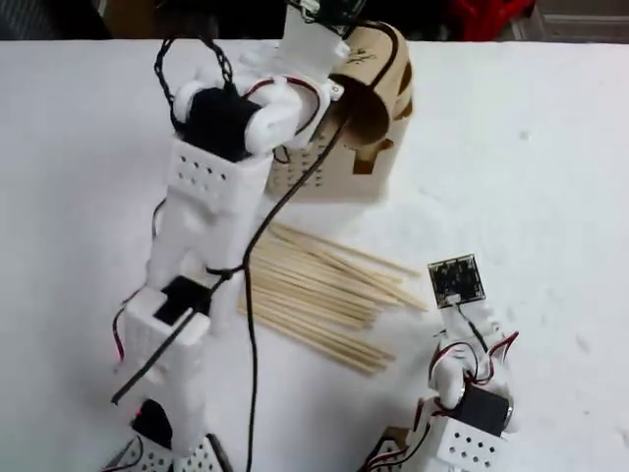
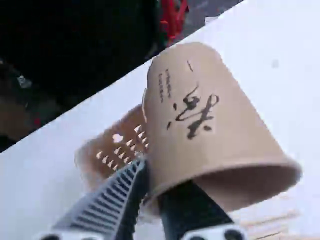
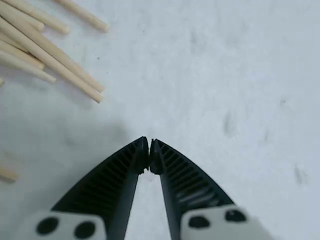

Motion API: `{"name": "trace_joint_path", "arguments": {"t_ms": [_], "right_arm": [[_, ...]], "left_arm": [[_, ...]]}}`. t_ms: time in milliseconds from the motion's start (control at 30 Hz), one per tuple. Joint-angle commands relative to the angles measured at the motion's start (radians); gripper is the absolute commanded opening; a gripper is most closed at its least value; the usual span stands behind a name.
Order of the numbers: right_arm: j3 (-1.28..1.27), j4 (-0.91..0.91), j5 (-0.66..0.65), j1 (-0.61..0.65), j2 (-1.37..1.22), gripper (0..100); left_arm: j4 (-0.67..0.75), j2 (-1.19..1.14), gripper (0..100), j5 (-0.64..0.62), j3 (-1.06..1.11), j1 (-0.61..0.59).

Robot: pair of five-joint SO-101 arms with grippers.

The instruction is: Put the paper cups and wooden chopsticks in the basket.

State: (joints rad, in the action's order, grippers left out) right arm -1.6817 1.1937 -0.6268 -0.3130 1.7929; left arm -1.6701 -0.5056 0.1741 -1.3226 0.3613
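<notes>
A brown paper cup (image 1: pixel 371 79) (image 2: pixel 210 130) lies tilted on its side in the air above the basket (image 1: pixel 329 172) (image 2: pixel 112 150), a light wooden box with small cut-out holes. My left gripper (image 2: pixel 152 192) is shut on the cup's rim, one finger inside the mouth and one outside. A loose pile of wooden chopsticks (image 1: pixel 324 290) (image 3: pixel 47 55) lies on the white table in front of the basket. My right gripper (image 3: pixel 149 152) is shut with nothing in it, low over bare table just beside the chopstick ends.
The left arm (image 1: pixel 211 226) stretches from the front edge up to the basket, its black cable crossing the chopsticks. The right arm (image 1: pixel 472 398) sits at the front right. Dark clutter and a red object lie beyond the table's far edge.
</notes>
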Motion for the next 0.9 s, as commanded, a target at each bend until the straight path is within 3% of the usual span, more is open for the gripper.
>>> {"name": "trace_joint_path", "arguments": {"t_ms": [0,267,433,867], "right_arm": [[-0.008,-0.012,-0.012,0.008,0.007,2.1],[-0.008,-0.012,-0.012,0.008,0.007,2.1],[-0.008,-0.012,-0.012,0.008,0.007,2.1],[-0.008,-0.012,-0.012,0.008,0.007,2.1]], "left_arm": [[0.000,-0.012,2,-0.011,-0.087,-0.002],[-0.011,-0.008,2,-0.011,-0.087,-0.002],[-0.103,-0.007,2,-0.006,-0.095,0.010],[-0.115,0.027,2,-0.005,-0.086,0.008]]}}
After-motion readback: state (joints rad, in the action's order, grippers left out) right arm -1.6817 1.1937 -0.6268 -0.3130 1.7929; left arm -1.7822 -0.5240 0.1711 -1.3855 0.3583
